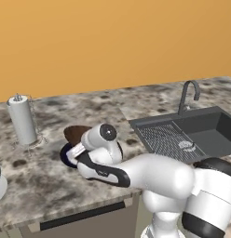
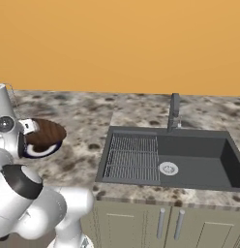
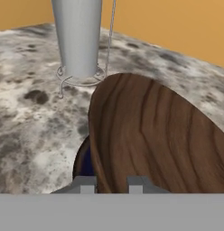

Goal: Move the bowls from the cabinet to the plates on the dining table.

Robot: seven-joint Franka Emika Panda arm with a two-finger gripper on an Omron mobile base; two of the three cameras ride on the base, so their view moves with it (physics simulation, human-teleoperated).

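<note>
Gripper state: the gripper (image 3: 111,182) was clenched on the near rim of the wooden bowl (image 3: 163,144); in the hand view its two finger tips stood on either side of the rim, one inside and one outside.
Bowl position: the wooden bowl was held tilted, low over the plate (image 2: 42,151), its far edge higher than the gripped edge. In the right base view it covered most of the plate, and only the near part of the white inside and dark rim was visible.
Plate position: the plate lay on the speckled stone top (image 1: 52,176), about midway between the front and back edges and to the left of the sink (image 2: 189,160). The paper towel holder (image 1: 23,122) stood behind it and slightly to the left.
Key relation: the bowl was directly above the plate and extended away from the fingers toward the far side, so the plate was under the gripper and just beyond it.
Contact: I could not tell if the bowl's bottom already touched the plate.
Step, as I judge it: the setting down of this bowl seemed nearly done. The next move probably needs a small lowering and levelling before the fingers release.
Risk: if released while tilted, the bowl could rock or slide off centre.
</note>
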